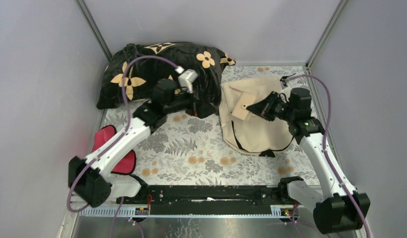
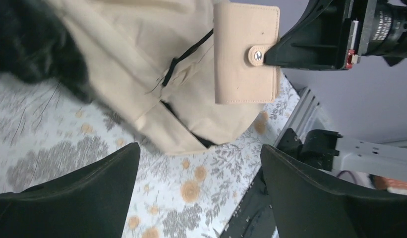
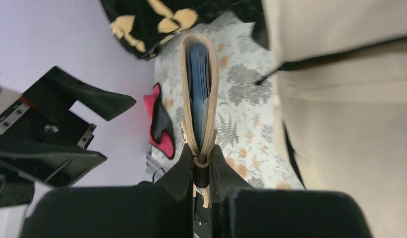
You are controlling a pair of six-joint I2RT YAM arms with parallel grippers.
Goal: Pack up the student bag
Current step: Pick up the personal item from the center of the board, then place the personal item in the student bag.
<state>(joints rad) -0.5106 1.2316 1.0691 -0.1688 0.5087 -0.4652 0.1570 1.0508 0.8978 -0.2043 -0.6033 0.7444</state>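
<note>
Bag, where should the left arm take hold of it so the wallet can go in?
Probably the loose lip beside what looks like the zipper gap, pinched from the pillow side, where the open left gripper faces it. The bag lies slumped and soft, so only a raised edge gives the fingers something to close on. The right gripper holds the wallet above it.

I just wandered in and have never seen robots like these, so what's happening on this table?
Two robot arms are packing a beige student bag. The right gripper is shut on a small tan wallet, pinching it by its edge and holding it over the bag. The left gripper is open and empty, hovering beside a black flowered pillow, facing the bag. A red pouch lies near the left arm's base. The wallet is not yet inside the bag.
</note>
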